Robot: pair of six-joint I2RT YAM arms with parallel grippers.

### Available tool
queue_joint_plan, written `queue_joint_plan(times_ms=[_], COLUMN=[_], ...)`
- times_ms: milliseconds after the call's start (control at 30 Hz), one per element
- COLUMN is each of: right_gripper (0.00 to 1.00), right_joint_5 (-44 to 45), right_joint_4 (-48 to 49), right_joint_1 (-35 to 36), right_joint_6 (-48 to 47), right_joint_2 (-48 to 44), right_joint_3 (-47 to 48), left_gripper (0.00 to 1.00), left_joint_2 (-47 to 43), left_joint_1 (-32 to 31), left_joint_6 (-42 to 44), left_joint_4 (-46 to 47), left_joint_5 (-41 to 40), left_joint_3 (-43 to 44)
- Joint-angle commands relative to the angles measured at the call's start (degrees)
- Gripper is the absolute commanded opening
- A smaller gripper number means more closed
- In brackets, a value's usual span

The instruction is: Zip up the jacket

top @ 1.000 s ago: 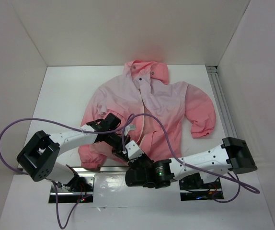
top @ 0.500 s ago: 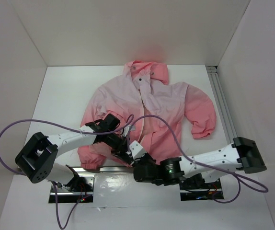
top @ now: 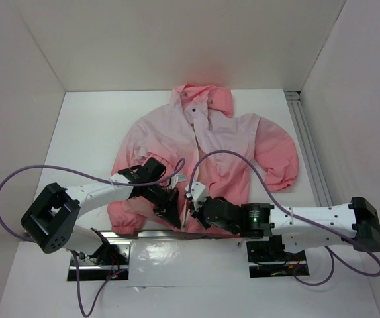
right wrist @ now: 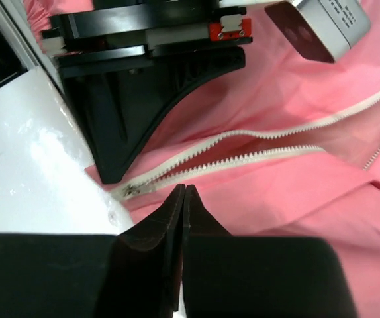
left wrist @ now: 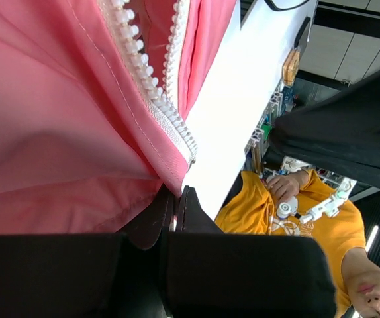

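Note:
The pink jacket (top: 230, 146) lies flat on the table, hood at the far side, front open. My left gripper (top: 170, 215) is at the hem; in the left wrist view it (left wrist: 175, 193) is shut on the coral hem fabric (left wrist: 57, 152) just below the lower end of the white zipper (left wrist: 151, 99). My right gripper (top: 189, 207) is close beside it. In the right wrist view it (right wrist: 183, 190) is shut, its tips hovering over the fabric just below the two open zipper rows (right wrist: 256, 156), with nothing seen between the fingers. The left finger (right wrist: 130, 112) sits by the zipper's lower end (right wrist: 132, 190).
White walls enclose the table (top: 84, 132). An aluminium rail (top: 307, 142) runs along the right side. A metal strip (top: 147, 233) lines the near edge under the hem. A purple cable (top: 18, 179) loops over the left arm. A person in orange (left wrist: 289, 199) is beyond the table edge.
My right arm has stretched out to the right and its gripper has turned in place at the hem beside the left gripper. The left gripper has stayed on the hem.

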Motion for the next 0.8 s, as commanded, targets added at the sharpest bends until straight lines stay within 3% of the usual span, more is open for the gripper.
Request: queue_joint_plan(times_ms=[0,100,133,167,200,267,367,533,767], right_gripper=[0.07,0.11,0.19,0.33,0.70,1.00,1.00,1.00,0.96], right_joint_5=[-7.98,-10.88,-12.02,-13.25,-17.44,-20.72,-29.41,-41.35,-46.31], right_joint_4=[6.81,7.69,6.04,6.02,6.02,6.81,6.81,6.29,7.52], right_joint_1=[-3.35,-5.72,-8.25,-9.76,-11.34,-15.81,-21.00,-23.22,-22.52], right_joint_6=[-4.91,-3.08,-2.54,-1.93,-2.44,-2.45,-2.98,-5.61,-8.51], right_joint_2=[0.76,-2.22,-3.27,-4.50,-7.56,-10.57,-10.76,-1.55,1.29], right_joint_3=[-1.93,-2.55,-2.55,-2.55,-2.55,-3.87,-4.40,-1.59,-1.59], left_gripper=[0.00,0.00,0.00,0.00,0.00,0.00,0.00,0.00,0.00], left_joint_2=[-0.92,-0.92,-0.92,-0.92,-0.92,-0.92,-0.92,-1.54,-2.07], left_joint_1=[-0.50,-0.50,-0.50,-0.50,-0.50,-0.50,-0.50,-0.50,-0.50], left_joint_6=[1.65,2.70,2.70,2.70,2.70,3.23,3.23,3.23,3.75], left_joint_4=[-1.88,-2.41,-2.93,-2.94,-2.94,-2.94,-3.46,-3.47,-4.08], left_joint_5=[3.48,3.48,3.48,3.48,3.48,3.48,3.48,3.48,2.95], left_joint_3=[0.34,0.87,0.87,0.87,0.87,0.87,0.87,0.87,1.40])
